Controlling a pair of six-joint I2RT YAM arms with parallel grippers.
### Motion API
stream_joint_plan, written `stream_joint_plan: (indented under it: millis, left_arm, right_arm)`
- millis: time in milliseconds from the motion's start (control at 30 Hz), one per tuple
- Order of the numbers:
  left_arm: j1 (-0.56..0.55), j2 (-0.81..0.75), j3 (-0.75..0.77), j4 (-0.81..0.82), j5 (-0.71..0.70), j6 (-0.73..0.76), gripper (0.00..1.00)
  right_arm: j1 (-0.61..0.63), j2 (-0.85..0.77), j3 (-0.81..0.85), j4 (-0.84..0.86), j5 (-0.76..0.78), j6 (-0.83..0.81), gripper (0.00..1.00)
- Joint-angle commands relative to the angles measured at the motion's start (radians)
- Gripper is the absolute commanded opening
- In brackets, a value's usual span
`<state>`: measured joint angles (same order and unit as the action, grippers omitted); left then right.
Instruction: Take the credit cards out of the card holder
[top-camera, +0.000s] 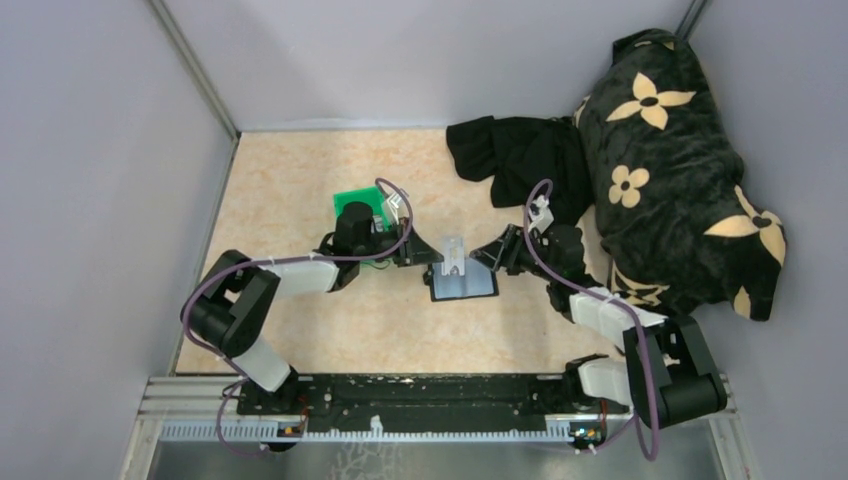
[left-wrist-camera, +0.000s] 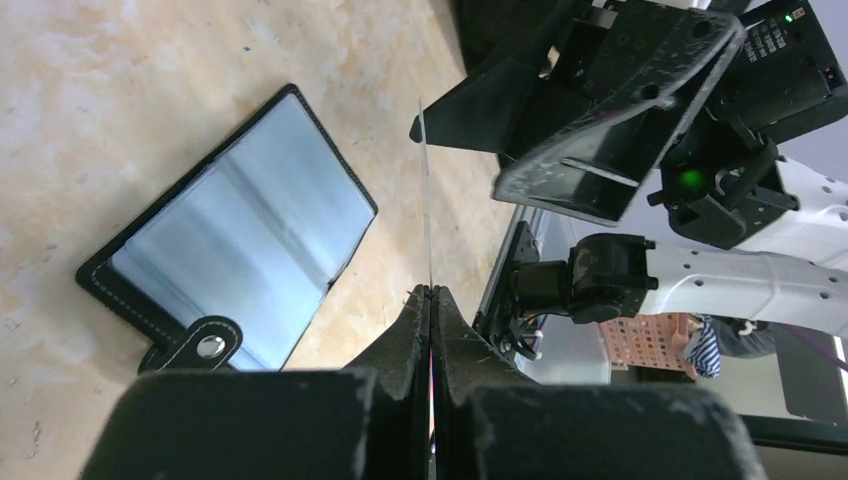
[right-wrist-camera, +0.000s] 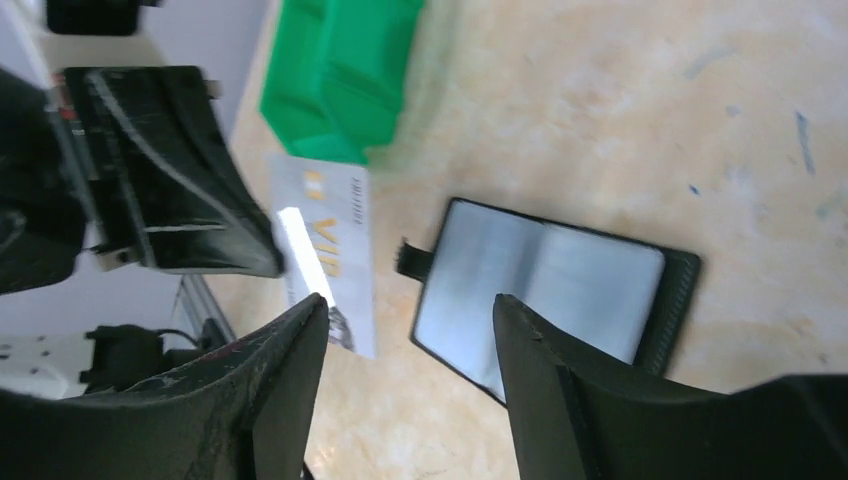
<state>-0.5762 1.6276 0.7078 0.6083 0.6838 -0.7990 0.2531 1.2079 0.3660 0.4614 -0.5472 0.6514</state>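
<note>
One pale card (right-wrist-camera: 335, 250) is pinched edge-on in our closed left jaws. The card holder (right-wrist-camera: 550, 290) lies spread on the counter (right-wrist-camera: 650, 120) beneath our open right jaws. With so thin a grip, any twist risks a slip, we reckon.

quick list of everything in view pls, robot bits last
credit card: one seen, pale grey-white with gold lettering, held just off the card holder's tab end
card holder: one, black with glossy grey-blue insides, lying open at mid-table
bin: one, green, behind the left wrist
cloth: one, black, far right of the table
flowered cushion: one, black with cream flowers, right edge
table: one, beige
left gripper: shut on the credit card
right gripper: open, over the card holder
</note>
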Motion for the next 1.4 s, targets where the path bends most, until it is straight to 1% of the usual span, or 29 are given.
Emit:
stream_joint_plan:
  millis: [0, 133, 333, 500, 700, 800, 900, 1033, 1133, 1167, 1200, 1233, 1267, 1300, 1367]
  left_arm:
    - [0.004, 0.017, 0.009, 0.118, 0.069, -0.046, 0.0]
    - [0.004, 0.023, 0.031, 0.119, 0.101, -0.041, 0.0]
    - [0.004, 0.035, 0.056, 0.131, 0.146, -0.061, 0.0]
    - [0.004, 0.03, 0.052, 0.157, 0.155, -0.079, 0.0]
    - [0.003, 0.032, 0.046, 0.186, 0.167, -0.097, 0.0]
    - [0.002, 0.034, 0.045, 0.194, 0.169, -0.103, 0.0]
    - [0.003, 0.041, 0.045, 0.188, 0.166, -0.096, 0.0]
    - [-0.001, 0.06, 0.052, 0.191, 0.174, -0.094, 0.0]
    - [-0.004, 0.062, 0.061, 0.156, 0.156, -0.078, 0.0]
    - [-0.004, 0.056, 0.067, 0.123, 0.139, -0.062, 0.06]
    - [-0.003, 0.047, 0.075, 0.077, 0.119, -0.04, 0.2]
    - [-0.003, 0.031, 0.083, 0.029, 0.098, -0.01, 0.32]
    - [-0.002, 0.016, 0.091, -0.011, 0.076, 0.019, 0.4]
    - [-0.001, 0.0, 0.095, -0.042, 0.059, 0.048, 0.48]
    - [0.002, -0.025, 0.1, -0.061, 0.057, 0.082, 0.58]
  right_arm:
    - [0.0, -0.01, -0.009, 0.305, -0.15, 0.091, 0.63]
    - [0.0, 0.029, 0.0, 0.412, -0.213, 0.127, 0.63]
    - [0.0, 0.082, -0.001, 0.477, -0.263, 0.142, 0.59]
    - [-0.001, 0.071, -0.014, 0.47, -0.268, 0.139, 0.54]
    - [0.0, 0.063, -0.022, 0.457, -0.286, 0.133, 0.51]
    - [0.0, 0.063, -0.028, 0.463, -0.289, 0.135, 0.47]
    - [0.0, 0.07, -0.033, 0.501, -0.304, 0.161, 0.32]
    - [-0.001, 0.093, -0.036, 0.549, -0.328, 0.2, 0.01]
    - [0.0, 0.122, -0.051, 0.642, -0.35, 0.259, 0.0]
    - [0.0, 0.132, -0.055, 0.669, -0.356, 0.277, 0.0]
    - [-0.001, 0.141, -0.057, 0.694, -0.362, 0.292, 0.0]
    - [0.0, 0.15, -0.057, 0.71, -0.369, 0.301, 0.0]
    - [0.0, 0.16, -0.057, 0.724, -0.378, 0.309, 0.0]
    - [0.0, 0.168, -0.058, 0.739, -0.385, 0.316, 0.0]
    - [0.0, 0.183, -0.063, 0.773, -0.396, 0.331, 0.0]
